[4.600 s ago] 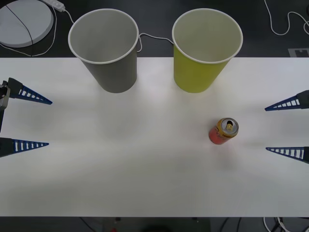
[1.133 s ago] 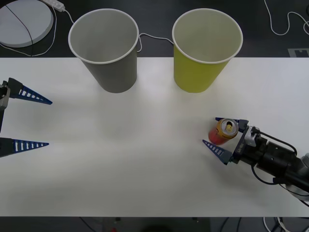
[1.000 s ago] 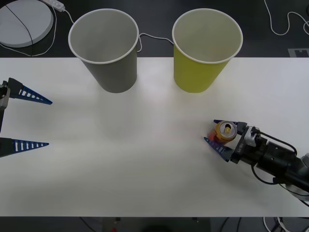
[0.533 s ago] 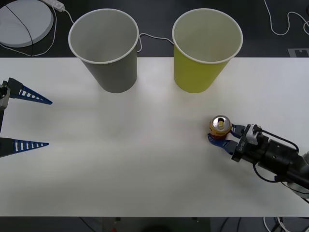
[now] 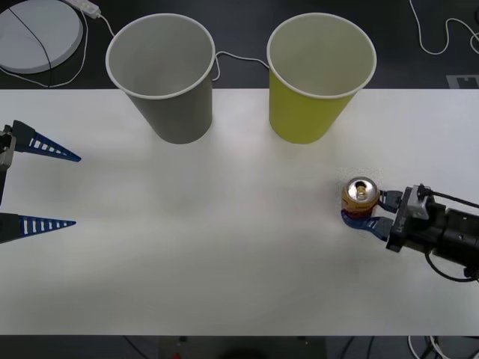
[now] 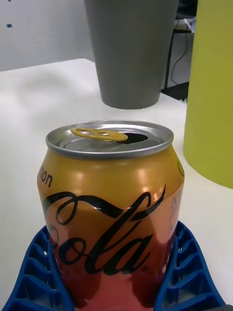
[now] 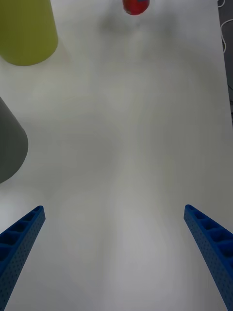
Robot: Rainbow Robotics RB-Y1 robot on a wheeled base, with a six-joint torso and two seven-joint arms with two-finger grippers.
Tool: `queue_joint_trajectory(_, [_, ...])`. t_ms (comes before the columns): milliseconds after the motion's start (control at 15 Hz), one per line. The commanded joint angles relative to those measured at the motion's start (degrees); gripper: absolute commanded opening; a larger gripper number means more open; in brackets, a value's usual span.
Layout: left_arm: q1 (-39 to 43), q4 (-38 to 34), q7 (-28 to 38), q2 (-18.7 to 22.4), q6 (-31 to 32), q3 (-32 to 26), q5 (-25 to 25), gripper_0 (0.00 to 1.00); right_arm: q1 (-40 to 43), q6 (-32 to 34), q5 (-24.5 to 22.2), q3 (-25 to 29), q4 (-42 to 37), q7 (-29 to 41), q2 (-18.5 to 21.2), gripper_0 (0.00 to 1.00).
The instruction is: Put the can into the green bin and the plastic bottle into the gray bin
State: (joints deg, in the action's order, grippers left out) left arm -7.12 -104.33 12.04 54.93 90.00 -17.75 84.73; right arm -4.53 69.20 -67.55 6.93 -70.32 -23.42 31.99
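The can [image 5: 361, 194], gold-orange on top and red below, stands upright in my right gripper [image 5: 362, 206], which is shut on its lower part at the table's right. In the right wrist view the blue fingers [image 6: 188, 272] hug the can [image 6: 111, 204] on both sides. The green bin [image 5: 313, 112] is at the back, right of centre, behind the can. The gray bin [image 5: 174, 112] stands to the left of the green bin. My left gripper [image 5: 76, 191] waits open at the table's left edge. Its wrist view shows the can [image 7: 135, 6] far off. The plastic bottle is out of view.
The white table [image 5: 224, 247] spreads wide between the two arms. On the dark floor behind it lie a round white disc [image 5: 37, 34] at the far left and white cables [image 5: 438, 37] at the far right.
My right arm came in from the right edge, shut its fingers on the can, and has carried it a little to the right. The left arm has stayed still.
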Motion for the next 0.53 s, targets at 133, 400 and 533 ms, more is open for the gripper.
queue_joint_trajectory(133, [0.0,0.0,0.0,0.0,0.0,0.0,0.0,1.0,5.1,1.8,-10.7,6.7,-15.5,16.4,0.3,0.0])
queue_joint_trajectory(400, [0.0,0.0,0.0,0.0,0.0,0.0,0.0,1.0,5.8,6.0,-16.9,9.4,-26.0,32.6,2.6,0.0])
queue_joint_trajectory(533, [0.0,0.0,0.0,0.0,0.0,0.0,0.0,1.0,5.7,7.0,-19.0,9.4,-31.9,41.2,5.6,0.0])
